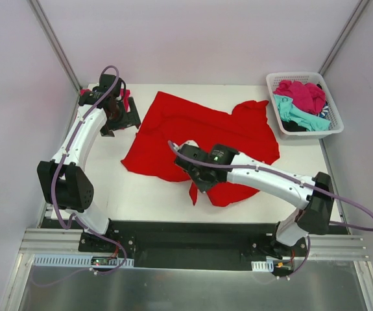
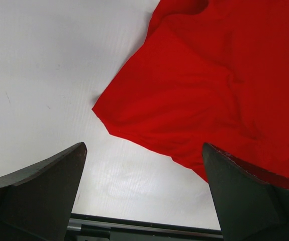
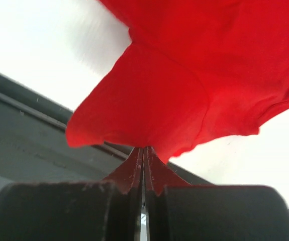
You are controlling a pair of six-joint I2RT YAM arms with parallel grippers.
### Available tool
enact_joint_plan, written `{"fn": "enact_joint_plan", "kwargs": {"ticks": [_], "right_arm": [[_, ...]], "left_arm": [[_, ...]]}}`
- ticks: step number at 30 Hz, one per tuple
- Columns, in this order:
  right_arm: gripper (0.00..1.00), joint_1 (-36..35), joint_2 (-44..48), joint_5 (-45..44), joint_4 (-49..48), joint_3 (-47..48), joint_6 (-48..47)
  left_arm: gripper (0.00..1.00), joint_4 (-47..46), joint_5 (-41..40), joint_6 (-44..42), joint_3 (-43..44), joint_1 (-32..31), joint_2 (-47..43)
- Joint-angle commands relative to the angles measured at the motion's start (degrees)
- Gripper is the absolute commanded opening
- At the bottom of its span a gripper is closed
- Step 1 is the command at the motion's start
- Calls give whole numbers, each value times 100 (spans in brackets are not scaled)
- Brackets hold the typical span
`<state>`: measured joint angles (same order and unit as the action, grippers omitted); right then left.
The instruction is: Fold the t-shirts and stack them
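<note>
A large bright red t-shirt (image 1: 192, 129) lies rumpled and spread across the middle of the white table (image 1: 154, 197). My right gripper (image 1: 202, 178) is shut on a lower edge of the shirt. In the right wrist view the red cloth (image 3: 184, 75) fans out from the closed right gripper (image 3: 144, 148) and is lifted off the table. My left gripper (image 1: 118, 113) stands open over bare table at the far left, beside the shirt's left edge. In the left wrist view a corner of the red shirt (image 2: 224, 85) lies just ahead of the left gripper (image 2: 144, 148), apart from both fingers.
A white lattice basket (image 1: 274, 81) stands at the back right, holding a magenta t-shirt (image 1: 301, 94), a teal one (image 1: 293, 113) and something dark (image 1: 296, 127). The black rail (image 1: 186, 236) of the table's front edge lies close below the right gripper.
</note>
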<state>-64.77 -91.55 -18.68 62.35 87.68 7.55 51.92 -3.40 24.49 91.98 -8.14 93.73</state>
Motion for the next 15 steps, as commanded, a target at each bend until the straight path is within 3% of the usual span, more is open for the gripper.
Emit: {"fn": "enact_joint_plan", "kwargs": {"ticks": [1,4,11,15], "right_arm": [[1,-333,32,898,15,-497,194],[1,-544,-82,1426,-179,-761,124],[1,-677,-460,1534,-189,-744,-61],[12,-405,-820,972,-65,-594,-166]], "left_arm": [[99,134,76,-58,-5,32,-66],[99,160,24,-85,-14,32,-101],[99,152,41,-85,-32,32,-75],[99,152,76,-94,12,23,-39]]}}
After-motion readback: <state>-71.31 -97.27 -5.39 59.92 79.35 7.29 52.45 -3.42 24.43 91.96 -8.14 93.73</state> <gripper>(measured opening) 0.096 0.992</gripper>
